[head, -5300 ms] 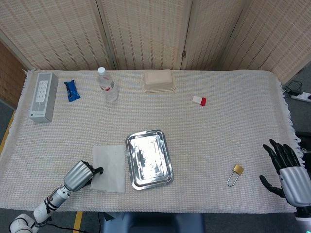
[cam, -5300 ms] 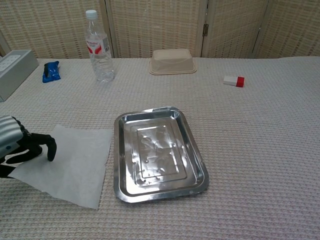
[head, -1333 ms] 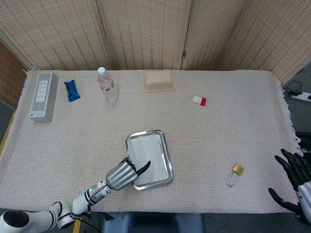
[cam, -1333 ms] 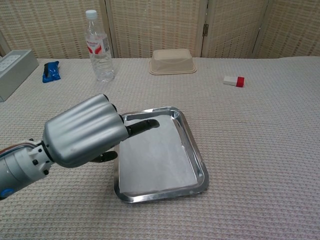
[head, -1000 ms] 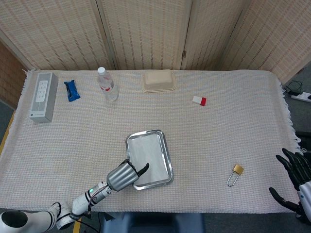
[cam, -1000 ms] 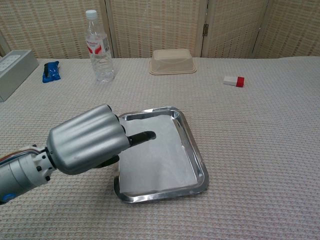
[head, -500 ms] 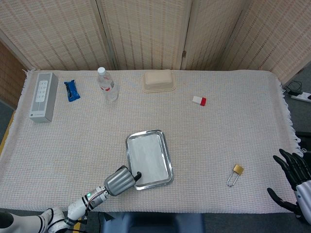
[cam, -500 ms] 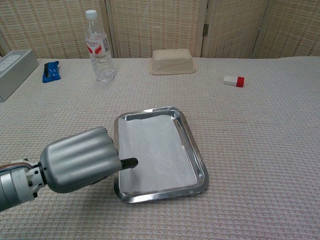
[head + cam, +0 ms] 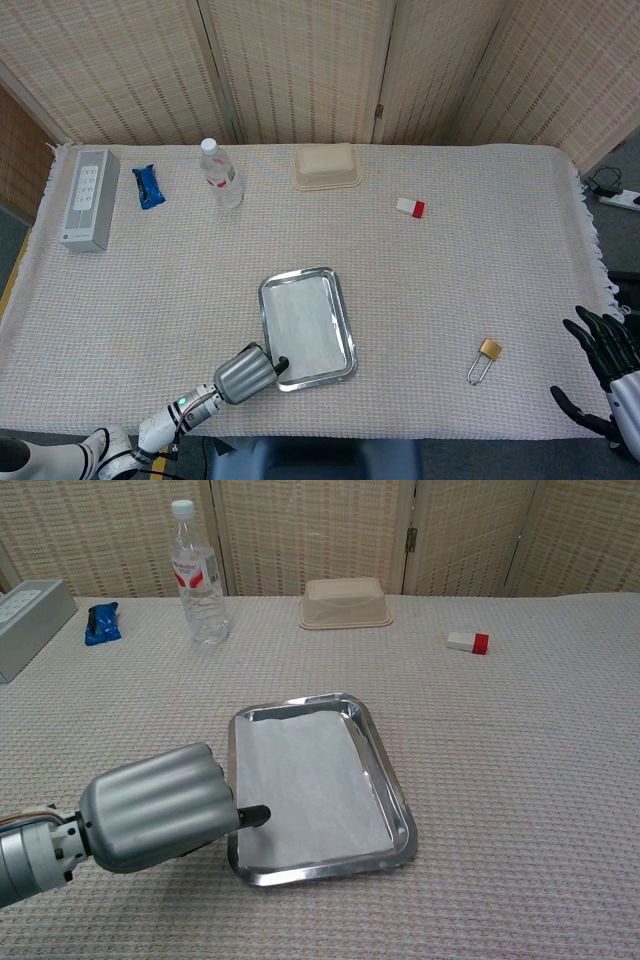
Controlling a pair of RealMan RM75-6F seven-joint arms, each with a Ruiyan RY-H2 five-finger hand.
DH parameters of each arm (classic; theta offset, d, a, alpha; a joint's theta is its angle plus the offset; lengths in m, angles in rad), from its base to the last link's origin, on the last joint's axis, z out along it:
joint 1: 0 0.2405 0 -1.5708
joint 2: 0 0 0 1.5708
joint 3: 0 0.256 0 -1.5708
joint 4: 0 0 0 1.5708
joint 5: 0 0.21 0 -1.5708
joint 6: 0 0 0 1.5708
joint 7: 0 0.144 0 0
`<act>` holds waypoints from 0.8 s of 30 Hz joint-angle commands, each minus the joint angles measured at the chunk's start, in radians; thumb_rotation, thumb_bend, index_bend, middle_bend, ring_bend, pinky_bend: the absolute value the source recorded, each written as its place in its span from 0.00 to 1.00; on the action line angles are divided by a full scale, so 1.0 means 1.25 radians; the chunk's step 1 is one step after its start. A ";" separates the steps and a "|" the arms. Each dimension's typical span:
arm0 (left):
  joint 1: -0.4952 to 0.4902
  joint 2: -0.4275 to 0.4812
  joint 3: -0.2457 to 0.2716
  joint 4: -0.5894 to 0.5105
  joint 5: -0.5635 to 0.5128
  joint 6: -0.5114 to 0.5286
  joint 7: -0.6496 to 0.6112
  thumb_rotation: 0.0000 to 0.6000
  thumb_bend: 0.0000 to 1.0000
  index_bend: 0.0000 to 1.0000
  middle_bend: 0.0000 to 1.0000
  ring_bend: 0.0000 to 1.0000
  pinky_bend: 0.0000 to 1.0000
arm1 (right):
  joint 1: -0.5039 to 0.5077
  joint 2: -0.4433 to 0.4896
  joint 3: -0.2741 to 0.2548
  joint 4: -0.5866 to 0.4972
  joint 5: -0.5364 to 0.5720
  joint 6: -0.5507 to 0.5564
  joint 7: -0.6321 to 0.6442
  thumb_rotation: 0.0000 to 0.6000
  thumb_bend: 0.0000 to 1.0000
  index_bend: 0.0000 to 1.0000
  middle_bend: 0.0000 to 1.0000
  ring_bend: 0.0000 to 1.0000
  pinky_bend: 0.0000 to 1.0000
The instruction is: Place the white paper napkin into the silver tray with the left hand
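Now, table [image 9: 480, 290] first: napkin [image 9: 305, 790] is lying flat inside the tray [image 9: 392, 780], covering most of its floor. Best move, I judge: lifting the left hand [image 9: 155, 818] straight off the near-left rim without dragging the paper. Its fingers are curling in, one dark tip poking over the rim; grip on paper: cannot tell. Right hand [image 9: 605, 368] is idling by the near right edge, fingers spread, holding nothing.
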 commanded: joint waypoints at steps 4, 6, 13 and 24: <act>-0.001 -0.012 -0.003 0.022 0.008 0.001 -0.020 1.00 0.82 0.41 1.00 1.00 1.00 | -0.003 0.003 0.001 0.002 0.004 0.010 0.011 1.00 0.35 0.00 0.00 0.00 0.00; 0.000 -0.018 -0.005 0.032 0.008 0.000 -0.026 1.00 0.82 0.42 1.00 1.00 1.00 | -0.005 0.004 0.002 0.003 0.005 0.013 0.016 1.00 0.35 0.00 0.00 0.00 0.00; 0.003 -0.026 -0.010 0.058 0.007 0.003 -0.041 1.00 0.82 0.41 1.00 1.00 1.00 | -0.005 0.003 0.003 0.008 0.002 0.018 0.022 1.00 0.35 0.00 0.00 0.00 0.00; 0.008 -0.029 -0.009 0.079 0.063 0.094 -0.068 1.00 0.79 0.37 1.00 1.00 1.00 | -0.003 0.002 0.004 0.008 0.001 0.016 0.021 1.00 0.35 0.00 0.00 0.00 0.00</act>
